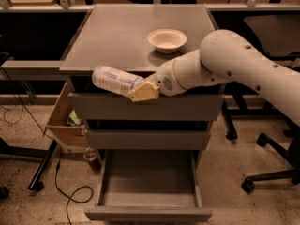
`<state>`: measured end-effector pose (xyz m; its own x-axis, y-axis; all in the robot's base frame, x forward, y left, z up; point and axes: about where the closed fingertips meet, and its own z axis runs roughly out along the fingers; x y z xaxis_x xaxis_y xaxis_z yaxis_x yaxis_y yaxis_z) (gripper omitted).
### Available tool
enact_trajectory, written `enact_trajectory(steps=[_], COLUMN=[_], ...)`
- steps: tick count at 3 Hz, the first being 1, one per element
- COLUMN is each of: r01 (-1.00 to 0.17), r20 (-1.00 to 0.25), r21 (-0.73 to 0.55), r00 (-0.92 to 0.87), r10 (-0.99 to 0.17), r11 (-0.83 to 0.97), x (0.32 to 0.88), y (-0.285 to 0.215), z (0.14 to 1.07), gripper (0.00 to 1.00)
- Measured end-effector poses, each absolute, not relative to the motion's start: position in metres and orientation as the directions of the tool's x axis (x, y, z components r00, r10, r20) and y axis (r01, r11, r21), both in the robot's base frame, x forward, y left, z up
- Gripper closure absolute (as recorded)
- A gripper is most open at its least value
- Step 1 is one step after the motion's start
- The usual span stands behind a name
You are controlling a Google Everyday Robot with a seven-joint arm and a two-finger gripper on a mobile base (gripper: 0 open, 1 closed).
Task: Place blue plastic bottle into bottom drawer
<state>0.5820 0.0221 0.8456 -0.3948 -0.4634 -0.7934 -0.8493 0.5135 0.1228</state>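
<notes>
The blue plastic bottle (pixel 115 79) is held lying on its side in front of the cabinet's top edge, above the drawers. My gripper (pixel 140 91) is shut on the bottle's right end, its cream fingers (pixel 146 93) wrapped around it. The white arm reaches in from the right. The bottom drawer (pixel 148 212) is pulled out and open below, its grey inside showing nothing in it. The two shallower drawers above it are partly open.
A shallow cream bowl (pixel 167 40) stands on the cabinet top (pixel 117 36). A cardboard box (pixel 63 121) sits at the cabinet's left. An office chair base (pixel 269 172) stands at the right, and cables lie on the floor at the left.
</notes>
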Motion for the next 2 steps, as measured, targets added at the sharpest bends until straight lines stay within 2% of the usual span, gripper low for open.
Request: enact_trajectory(steps=[1, 2], r01=[-0.855, -0.800], r20=[-0.702, -0.606], r21=[0.232, 0.361], r00=[-0.477, -0.592], r10=[-0.528, -0.532], r11=[0.463, 0.479], x=[0.557, 0.535], y=[0.020, 0.015], z=[0.805, 0.754], gripper=[1.00, 1.00])
